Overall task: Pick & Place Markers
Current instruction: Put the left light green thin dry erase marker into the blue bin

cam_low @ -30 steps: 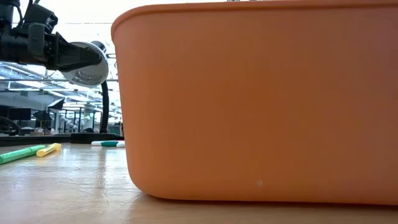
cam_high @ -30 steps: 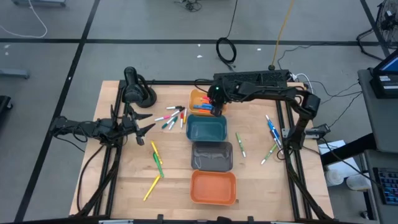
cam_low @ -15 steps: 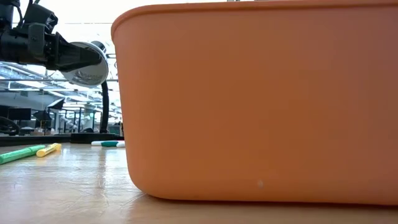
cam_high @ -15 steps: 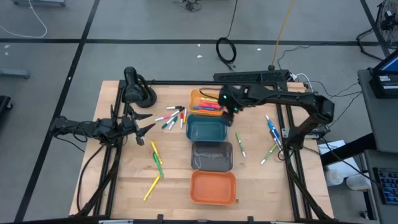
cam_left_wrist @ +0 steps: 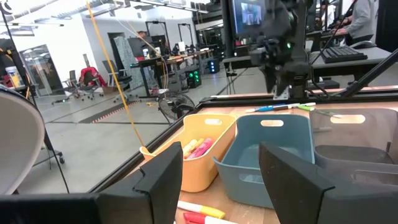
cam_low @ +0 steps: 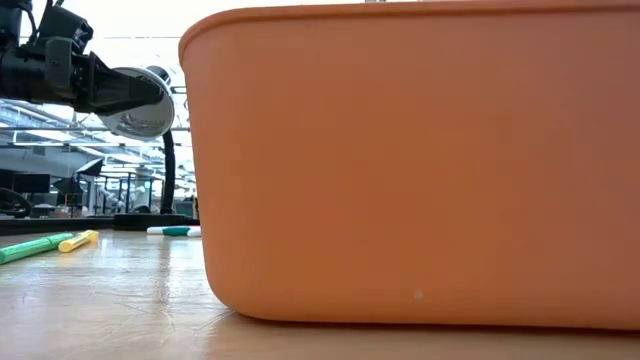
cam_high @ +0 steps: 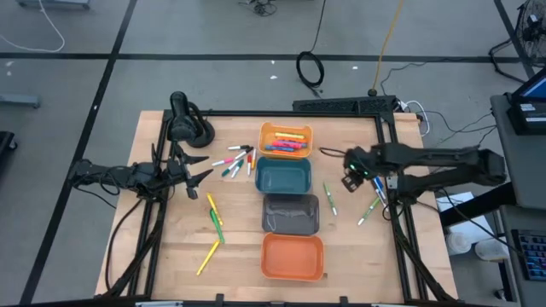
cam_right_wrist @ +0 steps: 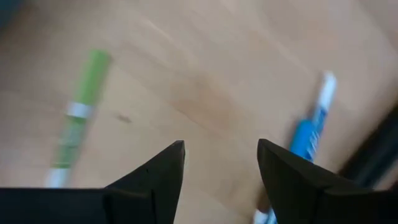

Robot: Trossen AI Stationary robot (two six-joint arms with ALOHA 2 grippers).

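While left arm (cam_high: 183, 174) waits, right fingers (cam_right_wrist: 217, 168) spread, above table (cam_high: 350, 247)

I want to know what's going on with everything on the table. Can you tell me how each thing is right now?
light orange bin: holds several markers.
teal bin: looks empty.
grey bin: looks empty.
orange bin: looks empty.
loose markers: lying flat on the table.
left gripper: open, holding nothing.
right gripper: open, holding nothing, over the wood near a green marker and a blue marker.
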